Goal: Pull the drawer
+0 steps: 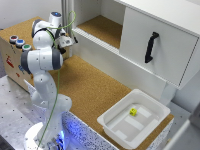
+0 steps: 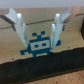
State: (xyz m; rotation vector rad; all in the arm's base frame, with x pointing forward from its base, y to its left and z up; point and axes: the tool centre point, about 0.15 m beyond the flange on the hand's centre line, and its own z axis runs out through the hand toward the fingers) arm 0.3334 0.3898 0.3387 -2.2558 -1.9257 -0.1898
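Observation:
There is a white sliding door at the exterior view's right, with a black vertical handle (image 1: 151, 47). It sits flush in the white cabinet's front. My gripper (image 1: 70, 40) is far from the handle, at the exterior view's left, close to the cabinet's low white ledge. In the wrist view my gripper (image 2: 40, 32) is open, its two pale fingers (image 2: 19, 27) spread with nothing between them. Beyond them lies a light wood-coloured surface bearing a blue pixel-figure sticker (image 2: 39, 45).
A cork-topped table (image 1: 95, 90) runs along the cabinet. A white tray (image 1: 150, 127) holding a small yellow object (image 1: 133, 112) sits at its near right end. A wooden box with coloured buttons (image 1: 19, 42) stands behind the arm. An open cork-lined shelf (image 1: 102, 27) lies left of the sliding door.

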